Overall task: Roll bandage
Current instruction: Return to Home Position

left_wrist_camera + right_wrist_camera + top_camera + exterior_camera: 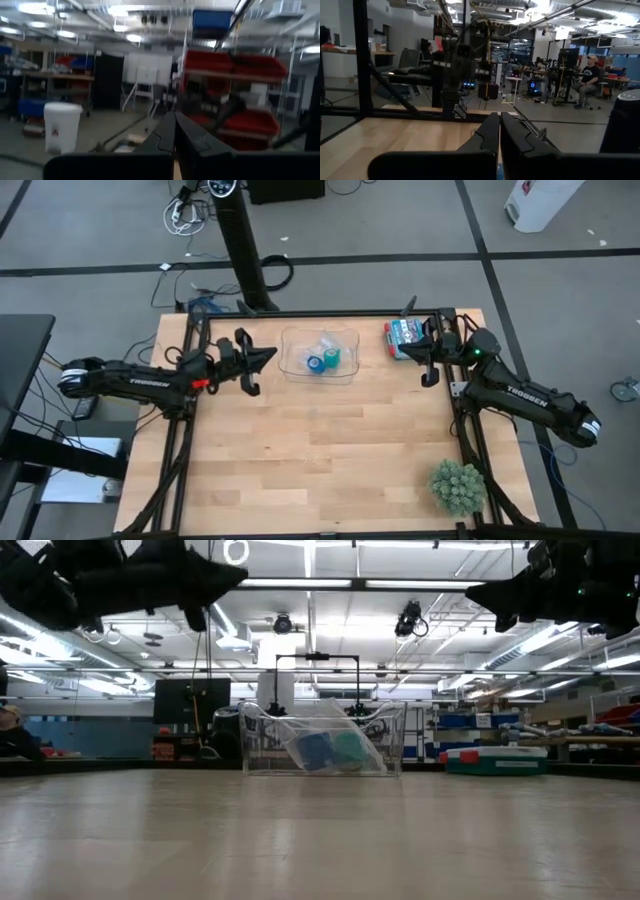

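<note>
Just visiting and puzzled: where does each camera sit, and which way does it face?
High view: overhead, facing straight down; left arm, right arm show.
Low view: table height, facing level across; arms overhead.
Left wrist view: on that wrist, facing the room; left gripper shut.
Right wrist view: likewise, across the table; right gripper shut.
High and low share the bin holding the bandage.

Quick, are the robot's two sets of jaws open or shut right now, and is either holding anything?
Left gripper: jaws shut, holding nothing.
Right gripper: jaws shut, holding nothing.
</note>
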Controlling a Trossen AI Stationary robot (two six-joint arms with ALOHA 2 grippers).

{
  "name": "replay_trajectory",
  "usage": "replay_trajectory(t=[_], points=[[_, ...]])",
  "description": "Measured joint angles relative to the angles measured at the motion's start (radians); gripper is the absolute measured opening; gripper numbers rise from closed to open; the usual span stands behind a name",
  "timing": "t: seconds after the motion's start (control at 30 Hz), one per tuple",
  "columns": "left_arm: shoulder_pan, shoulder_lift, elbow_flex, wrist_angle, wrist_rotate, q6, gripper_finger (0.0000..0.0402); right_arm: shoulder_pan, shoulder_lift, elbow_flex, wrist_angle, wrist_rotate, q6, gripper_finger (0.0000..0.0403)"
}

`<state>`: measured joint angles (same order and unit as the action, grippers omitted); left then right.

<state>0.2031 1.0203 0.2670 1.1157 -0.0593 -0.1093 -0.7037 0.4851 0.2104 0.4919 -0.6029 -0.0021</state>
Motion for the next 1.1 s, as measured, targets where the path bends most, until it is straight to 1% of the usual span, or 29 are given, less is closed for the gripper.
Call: replay_trajectory(t=[0.23,0.5,0.6,0.8,1.1], points=[[0.0,0.001,-0.14,-0.013,0.0,0.0,0.0012,0.0,0.018,0.0,-0.018,0.0,0.0,0.0008],[-0.001,0.001,-0.257,-0.011,0.0,0.0,0.0012,0.0,0.026,-0.001,-0.016,0.0,0.0,0.0008],[0.0,0.002,-0.259,-0.045,0.0,0.0,0.0012,0.0,0.025,-0.026,0.005,0.0,0.0,0.0008],[-0.001,0.01,-0.259,-0.045,0.0,0.0,0.0012,0.0,0.023,-0.06,0.008,0.001,0.0,0.0008],[-0.001,0.01,-0.259,-0.044,0.0,0.0,0.0012,0.003,-0.12,-0.176,0.01,-0.001,0.0,0.0008]])
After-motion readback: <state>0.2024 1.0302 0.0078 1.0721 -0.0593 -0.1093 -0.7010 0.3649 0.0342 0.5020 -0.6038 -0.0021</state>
